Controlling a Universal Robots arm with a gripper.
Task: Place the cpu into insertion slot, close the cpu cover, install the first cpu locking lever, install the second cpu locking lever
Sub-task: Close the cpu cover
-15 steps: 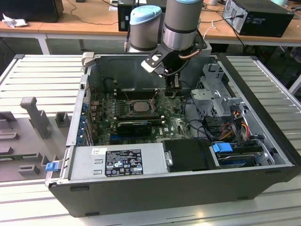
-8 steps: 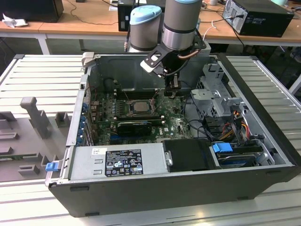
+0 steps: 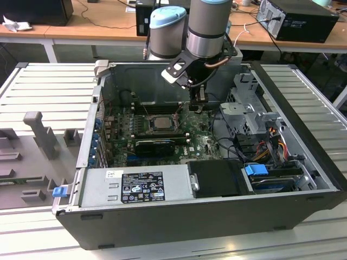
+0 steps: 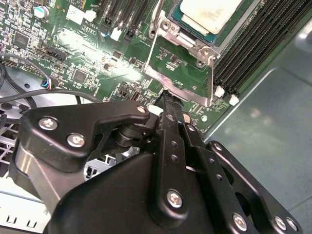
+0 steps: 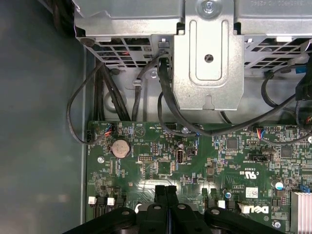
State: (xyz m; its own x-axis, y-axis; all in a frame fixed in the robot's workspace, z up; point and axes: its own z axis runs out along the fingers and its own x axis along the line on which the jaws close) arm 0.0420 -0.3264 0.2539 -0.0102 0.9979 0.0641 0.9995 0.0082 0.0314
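The cpu point(image 3: 160, 123) point(image 4: 209, 12), with its pale metal top, lies in the insertion slot point(image 3: 147, 130) point(image 4: 171, 28) in the middle of the green motherboard point(image 3: 200, 143). In the second wrist view the cpu cover point(image 4: 168, 80), a thin metal frame, looks swung off the slot, and green board shows through its window. My gripper point(image 3: 198, 105) point(image 4: 168, 96) point(image 5: 166, 190) is shut with nothing between its fingers. Its tips sit at the cover's free edge, on the slot's side toward the exterior view's right.
A metal drive cage point(image 3: 249, 116) point(image 5: 209, 63) with black cables point(image 5: 168, 102) stands close beyond the gripper. Black memory slots point(image 4: 248, 53) run beside the socket. The power supply point(image 3: 135, 187) fills the case's front, and coloured cables point(image 3: 271, 146) lie at the exterior view's right.
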